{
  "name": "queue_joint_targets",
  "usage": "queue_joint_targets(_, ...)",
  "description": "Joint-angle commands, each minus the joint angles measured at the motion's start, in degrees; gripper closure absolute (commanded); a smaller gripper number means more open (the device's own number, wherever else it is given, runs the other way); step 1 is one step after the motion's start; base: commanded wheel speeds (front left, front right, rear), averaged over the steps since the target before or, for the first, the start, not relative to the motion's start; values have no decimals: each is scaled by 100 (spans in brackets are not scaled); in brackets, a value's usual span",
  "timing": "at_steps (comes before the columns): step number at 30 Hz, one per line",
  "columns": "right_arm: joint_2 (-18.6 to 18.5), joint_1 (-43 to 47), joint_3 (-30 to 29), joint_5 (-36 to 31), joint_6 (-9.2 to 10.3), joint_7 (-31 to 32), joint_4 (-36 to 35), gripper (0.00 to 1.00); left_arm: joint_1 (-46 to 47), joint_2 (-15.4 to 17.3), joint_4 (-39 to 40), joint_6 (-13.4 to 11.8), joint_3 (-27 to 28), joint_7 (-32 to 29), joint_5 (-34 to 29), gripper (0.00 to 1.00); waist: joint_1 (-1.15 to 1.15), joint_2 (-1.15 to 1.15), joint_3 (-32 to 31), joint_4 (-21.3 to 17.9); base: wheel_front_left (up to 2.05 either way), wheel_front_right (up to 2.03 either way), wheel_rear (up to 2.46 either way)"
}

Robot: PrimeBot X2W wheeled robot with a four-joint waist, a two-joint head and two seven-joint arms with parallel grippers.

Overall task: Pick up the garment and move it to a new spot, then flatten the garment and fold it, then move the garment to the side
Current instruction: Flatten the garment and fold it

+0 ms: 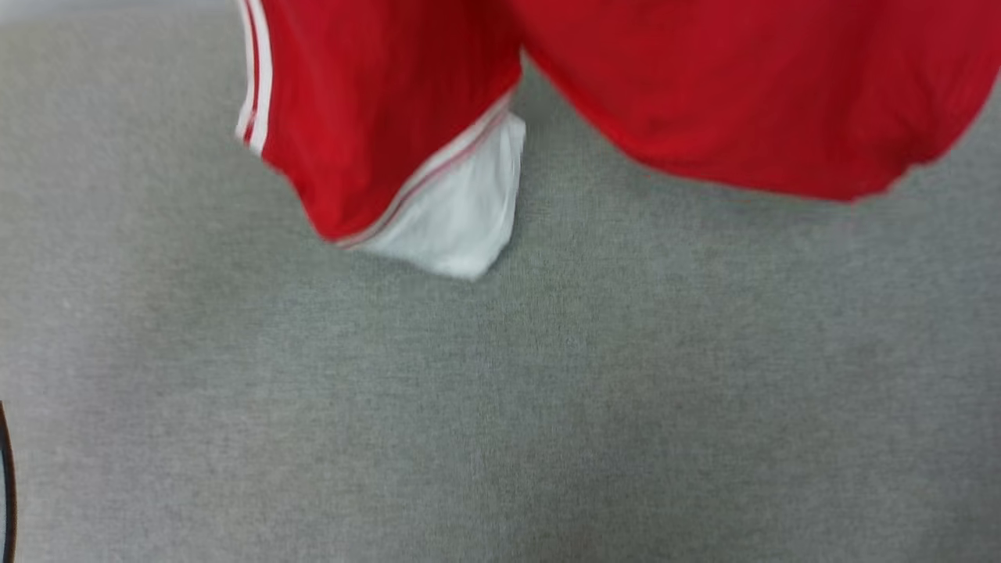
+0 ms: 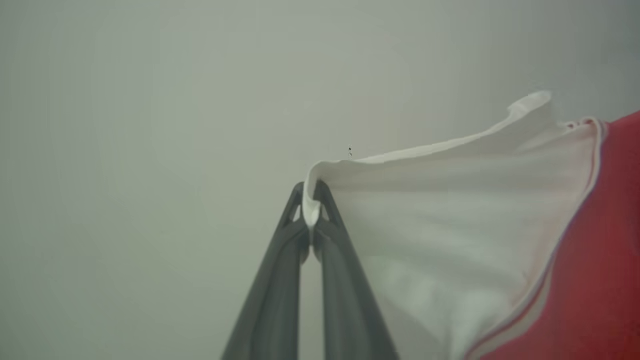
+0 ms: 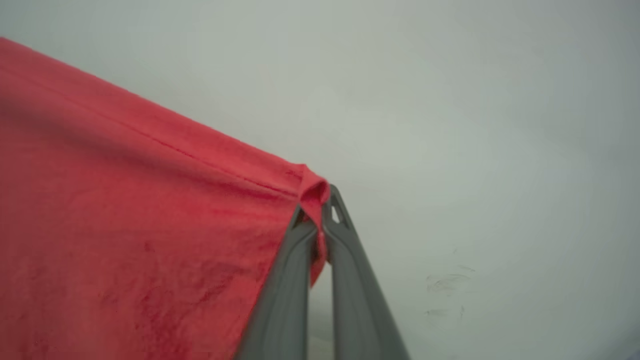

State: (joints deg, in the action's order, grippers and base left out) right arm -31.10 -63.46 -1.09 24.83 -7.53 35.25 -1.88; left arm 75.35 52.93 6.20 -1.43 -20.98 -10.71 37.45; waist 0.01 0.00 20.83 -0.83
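My left gripper (image 2: 311,200) and right gripper (image 3: 320,205) clamp mere edges of the garment (image 1: 743,94), so a jerk could slip one

I can only call this a plain indoor work area. A grey, felt-like cloth surface (image 1: 500,407) spreads across the lower part of my head view. Both wrist views show a bare pale grey backdrop (image 2: 150,125), with faint scuff marks (image 3: 445,282) at lower right in the right one.

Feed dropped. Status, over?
Left gripper shut on soft red jersey garment's white sleeve. Right gripper shut on its red edge. Garment hangs above grey surface.
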Motion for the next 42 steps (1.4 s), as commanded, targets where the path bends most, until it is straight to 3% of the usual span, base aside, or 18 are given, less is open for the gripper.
queue_joint_targets(1,-54,-171,5,-59,9,-68,97,100,191,-48,-140,48,-28,-39,-61,100,-1,0,471,32,0,0,0)
queue_joint_targets(4,-93,-668,134,-190,9,-331,514,100,977,-118,-713,324,-214,-118,-382,100,-1,0,848,42,0,0,0)
queue_joint_targets(9,38,-1578,361,-547,10,-944,1329,100,2351,-520,-1857,643,-592,36,-959,100,-1,0,1357,31,0,0,0)
queue_joint_targets(14,226,-2473,561,-966,10,-1646,2156,100,3490,-969,-2987,760,-890,577,-1434,100,-1,0,1731,66,0,0,0)
queue_joint_targets(21,543,-3210,737,-1346,10,-2506,3328,100,4201,-1336,-4150,829,-1173,1443,-1749,100,-1,0,2076,139,0,0,0)
queue_joint_targets(31,903,-2869,968,-1385,9,-3472,4263,100,3111,-1822,-4843,867,-1511,2302,-1391,100,-1,0,2169,335,0,0,0)
queue_joint_targets(42,983,-1400,1530,-961,9,-4038,4424,100,989,-2202,-4421,884,-1814,2574,-855,100,-1,0,1484,391,0,0,0)
